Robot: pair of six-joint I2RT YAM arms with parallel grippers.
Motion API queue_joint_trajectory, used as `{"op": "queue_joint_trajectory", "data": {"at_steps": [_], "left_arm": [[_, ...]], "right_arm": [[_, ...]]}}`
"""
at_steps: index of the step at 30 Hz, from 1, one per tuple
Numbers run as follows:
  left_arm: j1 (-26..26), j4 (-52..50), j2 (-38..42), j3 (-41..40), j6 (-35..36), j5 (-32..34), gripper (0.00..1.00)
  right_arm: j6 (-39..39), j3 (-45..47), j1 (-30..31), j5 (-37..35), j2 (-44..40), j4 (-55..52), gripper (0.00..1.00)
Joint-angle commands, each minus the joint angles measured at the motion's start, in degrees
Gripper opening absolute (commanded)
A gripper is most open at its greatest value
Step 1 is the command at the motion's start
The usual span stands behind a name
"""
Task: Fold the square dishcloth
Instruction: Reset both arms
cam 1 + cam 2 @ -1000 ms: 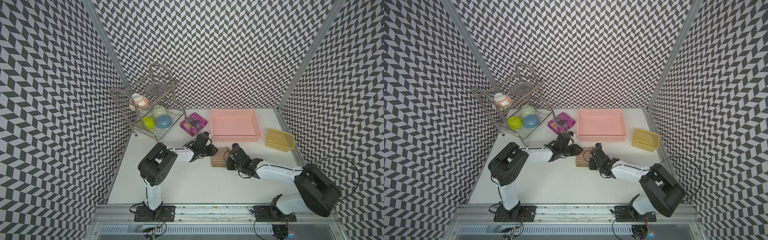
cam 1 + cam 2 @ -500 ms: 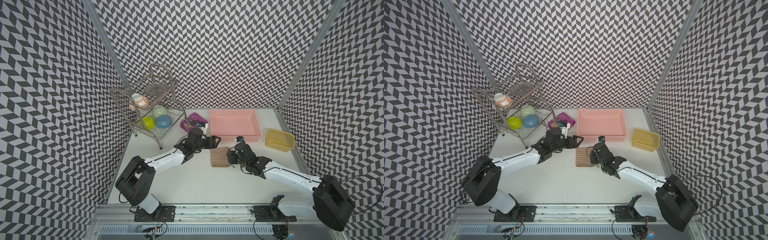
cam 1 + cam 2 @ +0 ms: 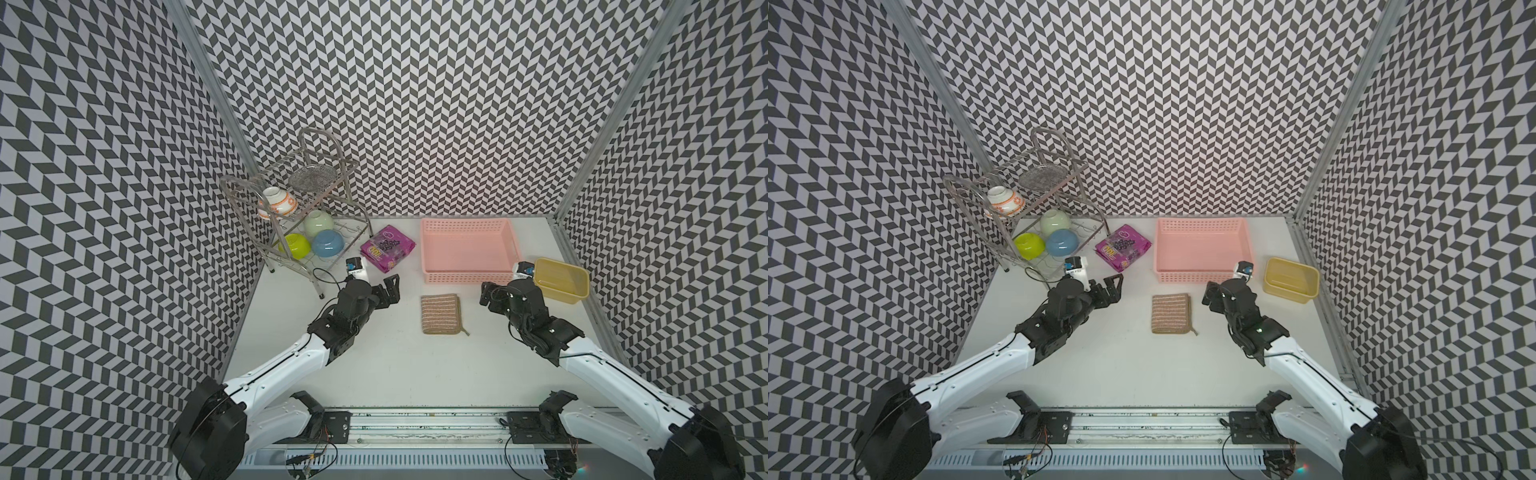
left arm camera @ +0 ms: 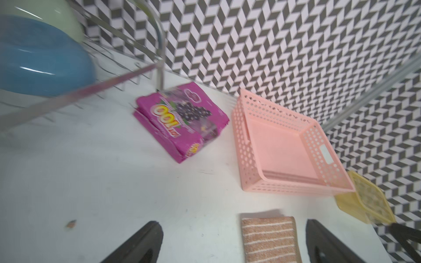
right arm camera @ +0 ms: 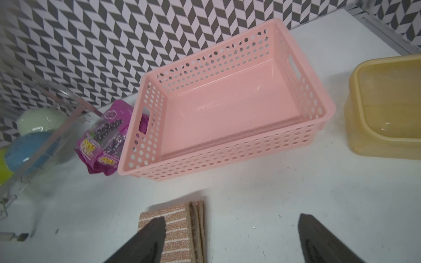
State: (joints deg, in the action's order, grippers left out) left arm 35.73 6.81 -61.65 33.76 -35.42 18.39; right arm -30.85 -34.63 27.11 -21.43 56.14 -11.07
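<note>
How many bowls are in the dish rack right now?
4. A white bowl with orange pattern on the dish rack's upper shelf; a pale green bowl, a lime bowl and a blue bowl on its lower shelf. Bars may hide more.

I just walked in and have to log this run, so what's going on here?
The robot's job is folding the dishcloth. It lies folded on the table, in front of the pink basket. The left gripper and right gripper hang open on either side of it, touching nothing.
</note>
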Motion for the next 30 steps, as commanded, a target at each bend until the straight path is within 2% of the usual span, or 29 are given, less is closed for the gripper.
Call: {"op": "queue_joint_trajectory", "data": {"at_steps": [1, 5, 14, 22, 26, 30], "left_arm": [[-1.13, -2.11, 3.34, -2.12, -0.18, 13.25, 1.00], [-3.95, -3.81, 6.32, -3.76, -1.79, 19.96, 1.00], [-12.74, 5.59, 6.79, -8.37, 1.98, 20.30, 1.00], [-25.02, 17.77, 1.76, -11.03, 8.61, 7.71, 1.00], [-28.99, 20.99, -2.03, -10.45, 11.47, 2.90, 1.00], [-31.41, 25.40, -5.55, -10.66, 14.96, -0.09, 1.00]], "right_arm": [[1.55, 0.42, -1.63, -4.62, -1.97, 3.07, 1.00], [1.97, -0.49, -3.78, -6.38, -1.17, 3.72, 1.00], [6.98, 1.09, -7.59, -12.45, 1.72, 13.38, 1.00], [16.61, 9.05, -11.31, -13.55, 2.44, 31.91, 1.00], [20.92, 12.87, -13.81, -12.80, 4.18, 41.23, 1.00], [21.02, 12.85, -19.43, -5.55, 7.59, 43.76, 1.00]]}}
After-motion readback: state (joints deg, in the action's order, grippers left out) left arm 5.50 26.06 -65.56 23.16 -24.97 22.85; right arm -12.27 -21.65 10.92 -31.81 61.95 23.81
